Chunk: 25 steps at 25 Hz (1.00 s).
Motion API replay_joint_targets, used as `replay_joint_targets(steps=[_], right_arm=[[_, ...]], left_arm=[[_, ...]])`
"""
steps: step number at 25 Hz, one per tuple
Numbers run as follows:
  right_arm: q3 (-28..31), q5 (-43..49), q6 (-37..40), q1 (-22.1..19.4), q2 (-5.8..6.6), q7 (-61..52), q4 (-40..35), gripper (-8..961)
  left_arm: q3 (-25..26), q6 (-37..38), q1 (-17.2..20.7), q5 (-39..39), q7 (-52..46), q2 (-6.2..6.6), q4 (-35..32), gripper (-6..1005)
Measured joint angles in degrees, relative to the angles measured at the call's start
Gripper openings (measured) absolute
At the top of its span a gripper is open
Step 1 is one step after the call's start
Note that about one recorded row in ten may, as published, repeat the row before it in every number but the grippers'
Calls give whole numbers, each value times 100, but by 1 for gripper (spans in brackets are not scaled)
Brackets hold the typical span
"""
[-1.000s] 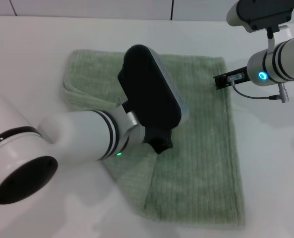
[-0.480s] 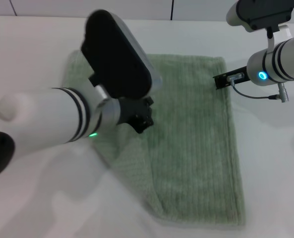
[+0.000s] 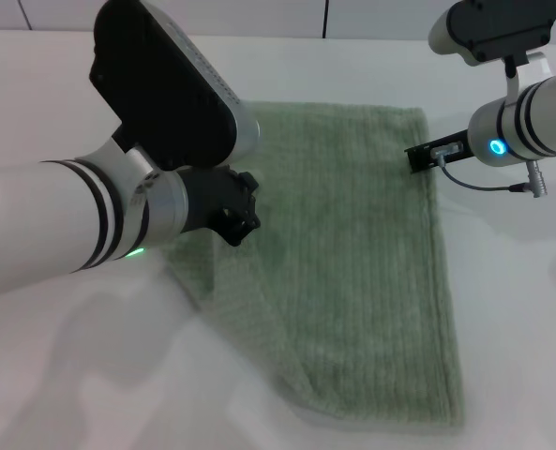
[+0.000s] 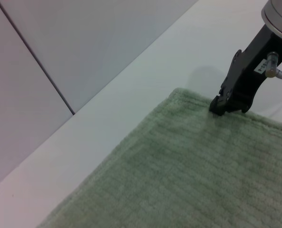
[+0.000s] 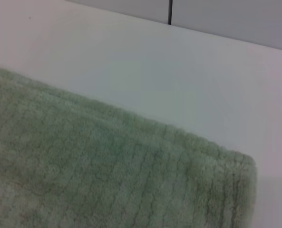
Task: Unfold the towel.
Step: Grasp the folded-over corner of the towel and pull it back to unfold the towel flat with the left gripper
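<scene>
The pale sage-green towel lies on the white table, partly spread, with a raised fold running along its near left edge. My left gripper hangs over the towel's left part, shut on that fold, which rises up to it. My right gripper is shut on the towel's far right corner. The left wrist view shows the towel lying flat and the right gripper at its corner. The right wrist view shows that towel corner close up.
The white table stretches around the towel on all sides. A grey panelled wall runs along the table's far edge. My left forearm covers the towel's far left corner.
My left arm has swung left and back, drawing the folded flap left with it, so more of the towel lies open. The right gripper has stayed at the corner.
</scene>
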State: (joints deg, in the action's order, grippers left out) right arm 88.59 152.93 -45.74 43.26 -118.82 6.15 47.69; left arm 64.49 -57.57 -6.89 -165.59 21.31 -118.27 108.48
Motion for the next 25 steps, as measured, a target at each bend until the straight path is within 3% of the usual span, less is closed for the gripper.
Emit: replay_joint_targets(steps=[12,25], right_arm=[[0,15,4,-2,0,0,1,-1],[0,18,4,4,0,0,7,-2]], left_arm=[[448,-621,272,-1,-238,5,497,47],[554,-1677,246,-3,-707,9,670,63]])
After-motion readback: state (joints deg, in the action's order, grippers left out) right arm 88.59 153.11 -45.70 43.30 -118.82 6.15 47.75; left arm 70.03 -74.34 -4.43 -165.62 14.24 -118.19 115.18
